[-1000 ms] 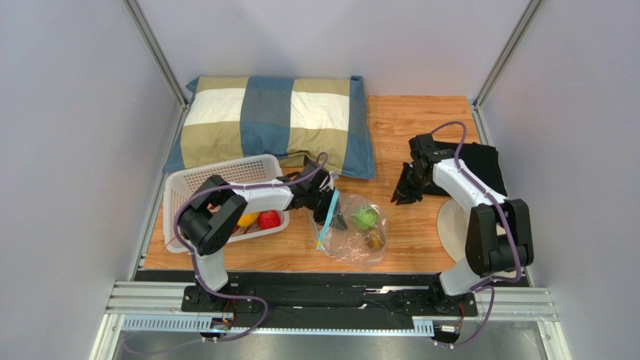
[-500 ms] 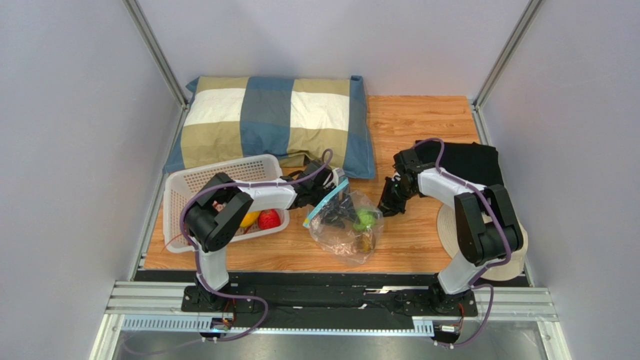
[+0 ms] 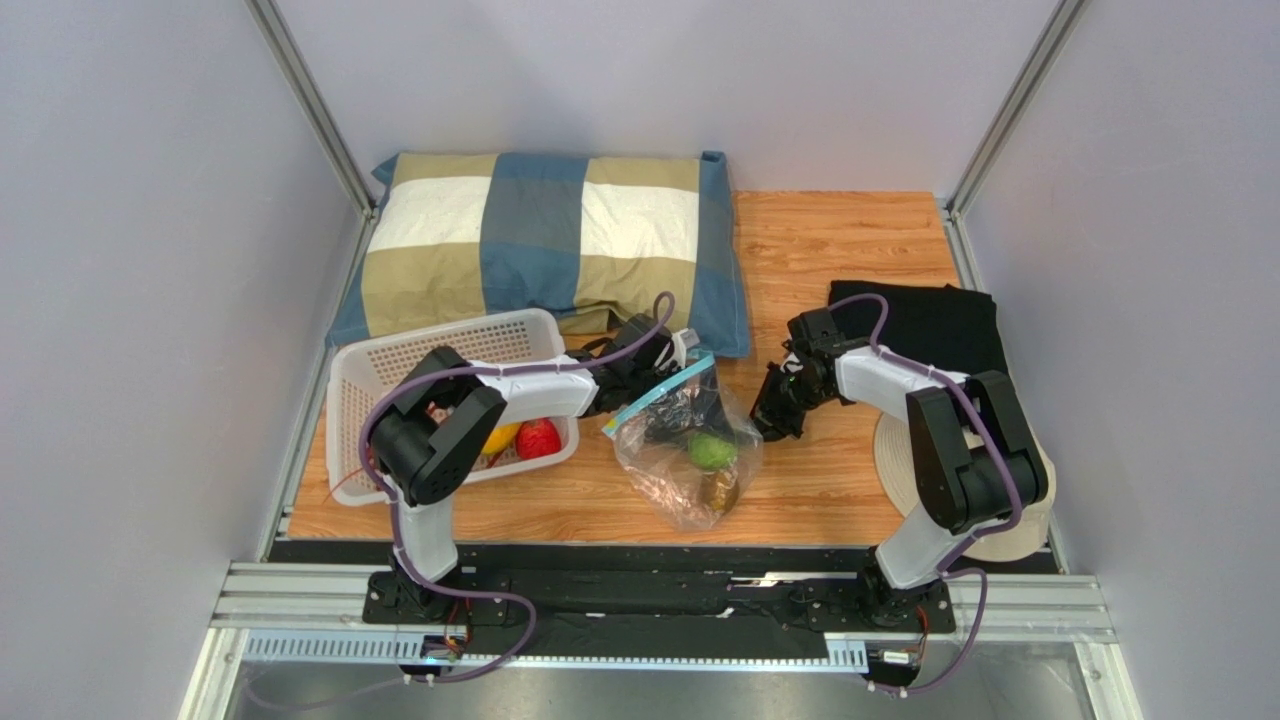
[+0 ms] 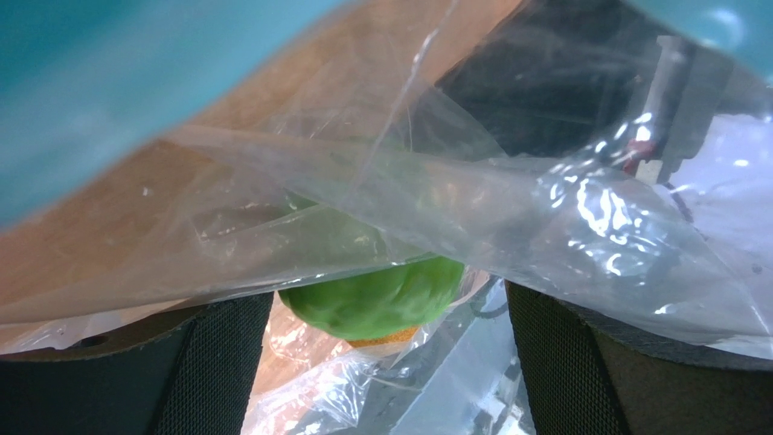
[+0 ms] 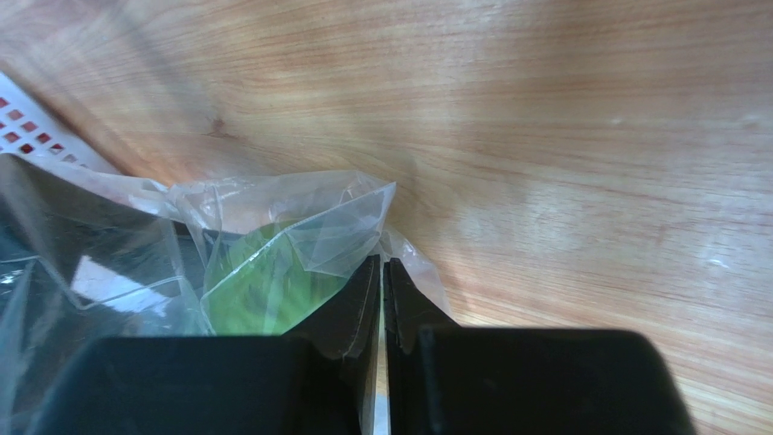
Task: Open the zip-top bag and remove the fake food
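Note:
The clear zip-top bag (image 3: 684, 477) lies on the wooden table, its light blue zipper strip (image 3: 663, 393) raised at the left. Inside it lie fake food pieces: a green leafy ball (image 3: 711, 449) and a small brownish piece (image 3: 723, 489). My left gripper (image 3: 679, 405) reaches into the bag's mouth and stands wide open. In the left wrist view its pads (image 4: 218, 372) flank the green ball (image 4: 372, 294) without touching it, with plastic film draped over them. My right gripper (image 3: 769, 417) is shut, pinching the bag's right edge (image 5: 363, 217) at its tips (image 5: 382, 265).
A white perforated basket (image 3: 428, 353) at the left holds a red strawberry (image 3: 538, 438) and a yellow piece (image 3: 496, 438). A checked pillow (image 3: 541, 248) lies behind it. A black cloth (image 3: 932, 323) and a pale round disc (image 3: 899, 450) sit at the right.
My left gripper has opened wide and pushed into the bag's mouth, lifting the zipper strip. My right gripper has moved left to the bag and shut on its edge.

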`<state>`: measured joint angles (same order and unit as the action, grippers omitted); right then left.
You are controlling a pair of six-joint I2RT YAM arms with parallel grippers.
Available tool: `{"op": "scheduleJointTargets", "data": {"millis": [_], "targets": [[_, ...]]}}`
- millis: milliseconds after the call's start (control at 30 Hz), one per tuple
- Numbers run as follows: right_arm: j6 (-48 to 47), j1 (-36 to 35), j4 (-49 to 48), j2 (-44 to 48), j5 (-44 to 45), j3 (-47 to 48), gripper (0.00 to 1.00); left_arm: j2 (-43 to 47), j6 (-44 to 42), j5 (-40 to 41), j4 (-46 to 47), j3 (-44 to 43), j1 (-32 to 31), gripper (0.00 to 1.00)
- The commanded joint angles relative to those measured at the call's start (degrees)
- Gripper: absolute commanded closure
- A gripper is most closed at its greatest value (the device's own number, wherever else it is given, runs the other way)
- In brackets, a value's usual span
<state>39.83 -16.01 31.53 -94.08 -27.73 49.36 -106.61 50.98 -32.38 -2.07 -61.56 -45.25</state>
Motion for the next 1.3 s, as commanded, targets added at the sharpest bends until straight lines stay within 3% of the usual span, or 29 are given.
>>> {"op": "scheduleJointTargets", "data": {"millis": [0,167,233,300,333,367,467,533,633,767,933,1167,1267], "targets": [[3.49,-0.43,-4.37,1.10,-4.88,-0.41,0.93,-2.02,-1.85,0.47,0.92,-2.42,-0.80,0.04],[3.67,-0.34,-3.84,2.06,-4.09,-0.67,0.95,-4.57,-3.60,1.61,-0.57,-4.62,-0.80,0.14],[2.45,-0.34,-2.53,2.50,-3.92,-0.06,0.95,-4.84,-4.48,2.14,-1.97,-5.76,-0.80,0.27],[-0.53,-0.25,4.19,2.59,0.63,2.04,0.94,-4.66,-5.45,2.41,-3.38,-6.38,-0.80,0.55],[-2.11,-0.08,6.50,2.76,2.74,3.01,0.91,-4.40,-5.89,2.50,-5.04,-6.55,-0.80,0.63],[-6.22,0.62,9.05,3.03,7.11,5.46,0.89,-3.35,-6.85,3.02,-6.18,-6.82,-0.80,0.81],[-12.03,2.81,18.81,5.65,15.57,8.72,0.75,-0.72,-8.70,3.90,-12.07,-7.52,-0.80,0.98],[-13.37,3.96,22.34,8.29,17.17,8.65,0.57,0.78,-8.53,3.38,-15.23,-7.61,-0.71,1.00],[-13.29,5.46,24.19,14.26,14.64,7.24,0.39,3.07,-7.13,2.42,-17.79,-7.78,-0.62,1.00],[-10.66,5.46,23.23,21.30,6.91,3.56,0.26,3.51,-5.19,1.01,-21.22,-10.06,-0.45,1.00],[-8.55,5.46,9.28,31.92,-3.90,-5.65,0.12,2.63,-5.98,0.56,-28.06,-14.19,-0.54,1.00],[-4.60,5.55,-7.26,25.99,-9.71,-12.88,0.15,6.67,-7.91,2.94,-35.20,-16.31,-0.36,1.00],[-3.45,5.55,-13.14,23.17,-11.38,-13.59,0.32,8.69,-8.88,3.90,-36.43,-16.31,-0.27,1.00]]}}
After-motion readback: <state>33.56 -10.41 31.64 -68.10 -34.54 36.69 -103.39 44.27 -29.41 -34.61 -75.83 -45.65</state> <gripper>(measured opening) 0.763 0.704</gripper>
